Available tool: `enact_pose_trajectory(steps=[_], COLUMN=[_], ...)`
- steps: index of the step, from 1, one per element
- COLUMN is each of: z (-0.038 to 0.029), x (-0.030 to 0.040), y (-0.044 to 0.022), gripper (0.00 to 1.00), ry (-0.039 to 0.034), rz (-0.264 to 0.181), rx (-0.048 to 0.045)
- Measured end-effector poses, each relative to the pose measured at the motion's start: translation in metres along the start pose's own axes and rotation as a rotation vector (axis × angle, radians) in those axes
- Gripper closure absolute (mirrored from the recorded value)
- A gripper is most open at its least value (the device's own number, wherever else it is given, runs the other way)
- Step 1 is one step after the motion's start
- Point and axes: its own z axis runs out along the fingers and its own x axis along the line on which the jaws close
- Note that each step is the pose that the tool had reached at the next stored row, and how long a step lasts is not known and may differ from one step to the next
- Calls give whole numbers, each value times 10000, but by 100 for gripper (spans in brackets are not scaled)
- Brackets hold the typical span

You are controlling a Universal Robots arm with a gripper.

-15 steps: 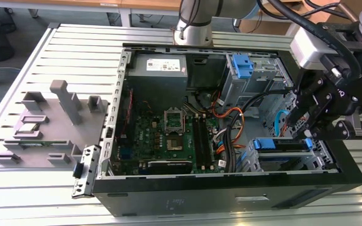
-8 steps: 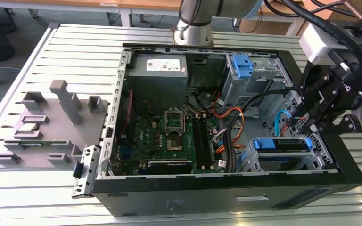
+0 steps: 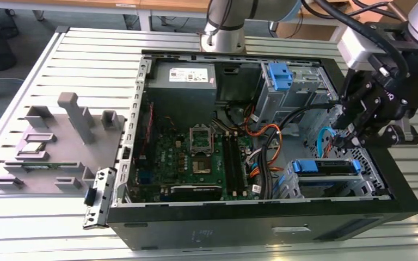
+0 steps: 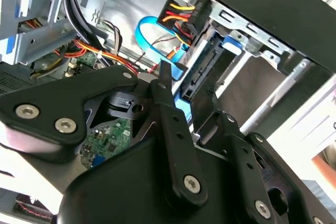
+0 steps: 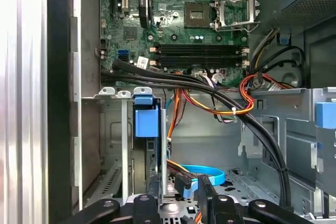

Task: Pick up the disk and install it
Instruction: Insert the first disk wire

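Black disk (image 3: 324, 166) lay in the near drive bay of the case (image 3: 267, 217), at the exterior view's right; gripper (image 3: 345, 140) hung at its end, clamped or loose I couldn't tell; install step, I'd judge; seating it called for a square line along the rails.

Blue-railed disk (image 3: 325, 166), black gripper (image 3: 345, 140), green motherboard (image 3: 187, 163).

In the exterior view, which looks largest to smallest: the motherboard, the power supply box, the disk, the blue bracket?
1. motherboard
2. power supply box
3. disk, partly hidden
4. blue bracket
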Motion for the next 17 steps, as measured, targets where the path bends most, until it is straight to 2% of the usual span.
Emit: enact_pose_trajectory(steps=[4, 17], z=[47, 89], x=[-18, -17], y=[-14, -16], gripper=[58, 58], ry=[-1, 3], rz=[0, 0], rx=[-1, -4])
